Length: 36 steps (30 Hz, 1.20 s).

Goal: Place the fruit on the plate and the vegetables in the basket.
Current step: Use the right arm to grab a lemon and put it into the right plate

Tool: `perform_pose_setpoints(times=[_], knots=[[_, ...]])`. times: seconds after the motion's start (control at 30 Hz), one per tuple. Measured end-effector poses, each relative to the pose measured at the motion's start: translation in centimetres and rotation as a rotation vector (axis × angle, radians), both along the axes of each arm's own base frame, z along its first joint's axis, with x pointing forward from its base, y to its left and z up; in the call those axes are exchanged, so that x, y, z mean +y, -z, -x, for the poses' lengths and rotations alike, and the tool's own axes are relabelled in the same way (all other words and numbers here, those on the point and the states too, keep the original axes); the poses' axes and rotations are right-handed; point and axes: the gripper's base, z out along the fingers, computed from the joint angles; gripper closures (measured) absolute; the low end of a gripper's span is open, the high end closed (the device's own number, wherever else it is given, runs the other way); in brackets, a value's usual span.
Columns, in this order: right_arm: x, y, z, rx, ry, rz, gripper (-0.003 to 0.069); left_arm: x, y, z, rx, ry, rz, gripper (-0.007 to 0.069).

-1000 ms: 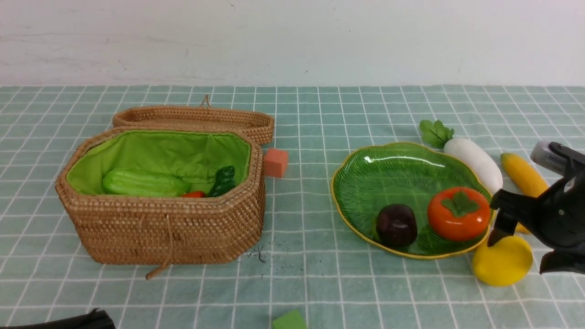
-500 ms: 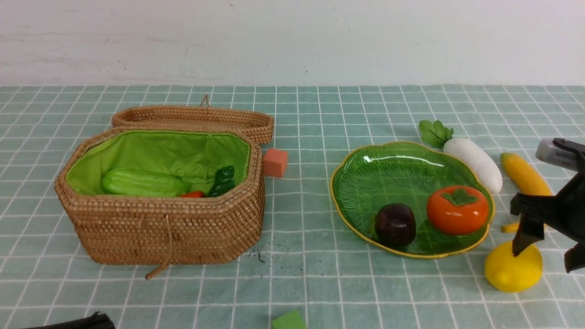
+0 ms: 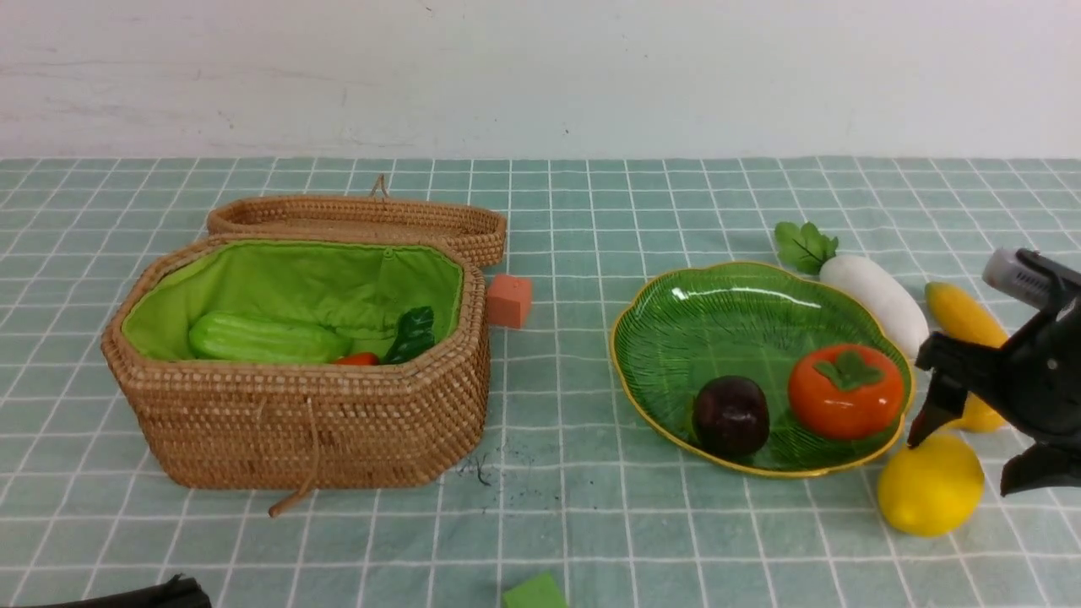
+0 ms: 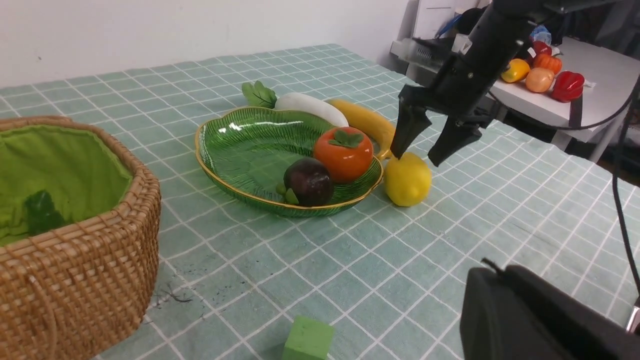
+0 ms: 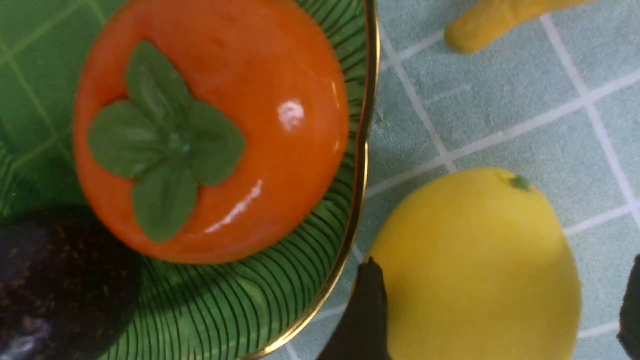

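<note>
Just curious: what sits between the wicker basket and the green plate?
A small orange cube, close beside the basket; otherwise only checked cloth up to the plate. The front view shows it.

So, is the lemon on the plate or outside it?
Outside: the lemon lies on the tablecloth just beside the plate, with the open right pincer over it.

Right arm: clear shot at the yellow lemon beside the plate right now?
Probably yes. The right arm has its jaws open either side of the round yellow lemon, nothing between. Only worry: the gold rim of the green glass plate sits close beside one jaw.
</note>
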Motion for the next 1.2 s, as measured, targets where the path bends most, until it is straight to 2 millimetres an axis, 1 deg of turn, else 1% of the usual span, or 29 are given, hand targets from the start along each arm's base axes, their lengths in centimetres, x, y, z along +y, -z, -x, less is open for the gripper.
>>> perform_pose_setpoints(times=[0.1, 0.27, 0.37, 0.5, 0.57, 0.77, 0.87, 0.97, 1.03, 1.1, 1.13, 1.17, 1.2], knots=[[0.0, 0.7, -0.1, 0.024, 0.0, -0.004, 0.0032, 0.0, 0.0, 0.0, -0.001, 0.0, -0.001, 0.0617], [0.0, 0.8, -0.1, 0.028, -0.031, 0.003, 0.0045, 0.0, 0.0, 0.0, -0.001, 0.0, -0.001, 0.0617], [0.0, 0.9, -0.1, 0.029, -0.061, 0.009, 0.0084, 0.0, 0.0, 0.0, -0.001, 0.0, -0.001, 0.0615], [0.0, 1.2, -0.3, 0.038, -0.075, 0.011, 0.0109, 0.0, 0.0, 0.0, -0.002, 0.0, -0.001, 0.0613], [0.0, 1.3, -0.4, 0.045, -0.078, 0.009, 0.011, 0.0, 0.0, 0.0, -0.002, 0.0, -0.001, 0.0613], [0.1, 1.4, -0.6, 0.032, -0.166, 0.025, 0.011, 0.0, -0.1, 0.0, -0.008, -0.001, 0.006, 0.061], [0.1, 0.9, -0.3, 0.009, -0.213, 0.035, 0.011, 0.0, -0.3, 0.0, -0.025, -0.003, 0.025, 0.061], [0.2, -0.4, 0.3, -0.012, -0.227, 0.038, 0.011, 0.0, -0.5, -0.1, -0.042, -0.005, 0.043, 0.0608], [0.3, -3.3, 0.8, -0.078, -0.231, 0.038, 0.011, 0.0, -0.7, -0.1, -0.056, -0.007, 0.058, 0.0606], [0.9, -5.7, 1.0, -0.152, -0.242, 0.023, 0.0111, 0.0, -0.8, -0.1, -0.064, -0.008, 0.067, 0.0606], [1.0, -6.2, 1.0, -0.171, -0.244, 0.018, 0.0111, 0.0, -0.9, -0.1, -0.065, -0.008, 0.068, 0.0606], [2.4, -8.4, 0.7, -0.284, -0.302, 0.003, 0.0111, 0.0, -1.0, -0.1, -0.073, -0.009, 0.077, 0.0606], [2.8, -8.9, 0.6, -0.314, -0.316, 0.0, 0.0111, 0.0, -1.0, -0.1, -0.073, -0.009, 0.077, 0.0606]])
